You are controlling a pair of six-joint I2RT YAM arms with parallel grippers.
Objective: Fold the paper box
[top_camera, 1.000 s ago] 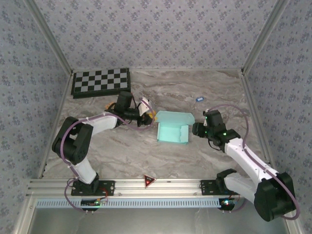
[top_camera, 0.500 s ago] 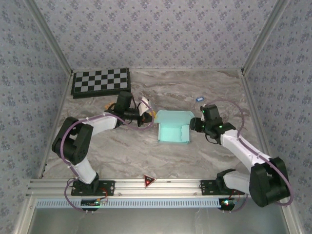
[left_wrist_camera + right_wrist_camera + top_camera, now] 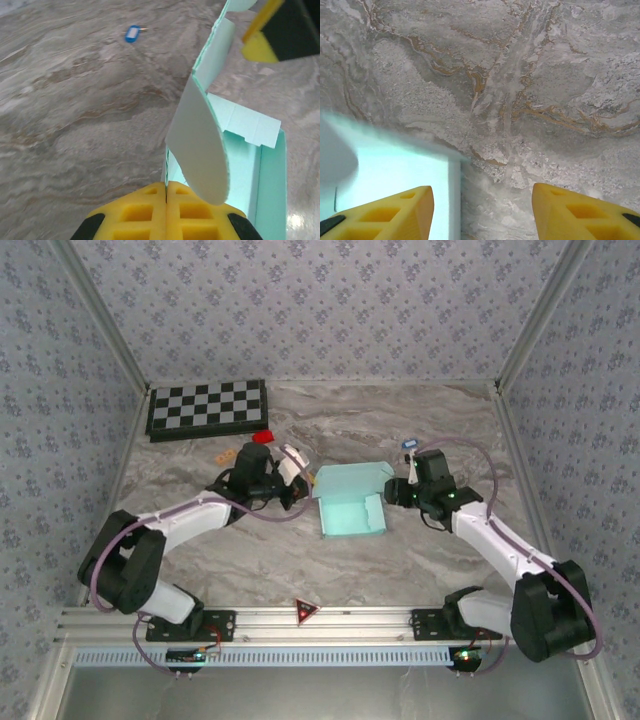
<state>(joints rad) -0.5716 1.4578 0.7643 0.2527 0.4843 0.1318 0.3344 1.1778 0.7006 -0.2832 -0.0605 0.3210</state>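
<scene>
The paper box (image 3: 352, 504) is pale cyan card lying mid-table, its walls partly raised and its inside facing up. My left gripper (image 3: 306, 486) is at the box's left wall and is shut on that thin card edge; in the left wrist view the yellow pads (image 3: 145, 210) meet with the cyan edge between them, and a curved flap (image 3: 200, 145) stands up just ahead. My right gripper (image 3: 398, 492) hovers at the box's back right corner. It is open, with the box corner (image 3: 395, 170) by its left finger (image 3: 385, 212) and bare table between the fingers.
A black-and-white checkerboard (image 3: 207, 407) lies at the back left. A small red block (image 3: 263, 436) sits just in front of it. A small blue tag (image 3: 408, 443) lies behind the right gripper, also seen as the blue tag (image 3: 131, 33). Patterned walls enclose the marble table (image 3: 330, 570).
My left arm's elbow swung away from the box and the gripper's jaws shut on the left wall. The right gripper moved back along the box's right side and opened wider. The box shifted slightly.
</scene>
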